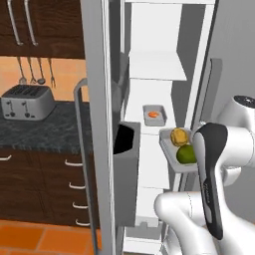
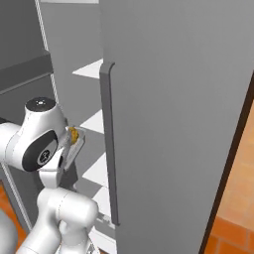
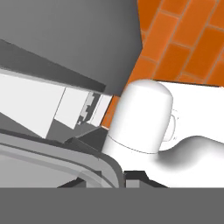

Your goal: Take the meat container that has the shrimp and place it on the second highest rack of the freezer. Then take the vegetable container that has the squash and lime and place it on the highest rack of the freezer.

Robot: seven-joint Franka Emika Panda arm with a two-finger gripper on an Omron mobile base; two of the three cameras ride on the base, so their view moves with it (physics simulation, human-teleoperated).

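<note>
We see the freezer (image 1: 149, 64) standing open, its white shelves stacked one above another, with its door swung out to the left and a long grey bar handle (image 1: 83, 159) on it. On a middle shelf rests a small grey tray (image 1: 154, 115) holding the shrimp (image 1: 153, 114), an orange-red lump far smaller than the tray.

Just in front of and below that shelf, a second grey container (image 1: 169, 149) hangs in the air, apart from the shelves. In it lie the squash (image 1: 179, 136), bumpy and yellow, and the lime (image 1: 186, 154), round and green, touching one another, the squash farther in. The white arm (image 1: 219, 164) covers the container's right side. In the right base view the container (image 2: 75, 144) shows tilted beside the arm's dark joint, with the yellow squash (image 2: 73, 133) peeping over its rim.

Our pincer is narrow, closed on the container's edge; the hand view shows the rounded grey rim (image 3: 87, 164) close under the camera.

To the left, a toaster (image 1: 27, 101) sits on the dark worktop (image 1: 45, 130) above the drawers (image 1: 60, 184).
</note>
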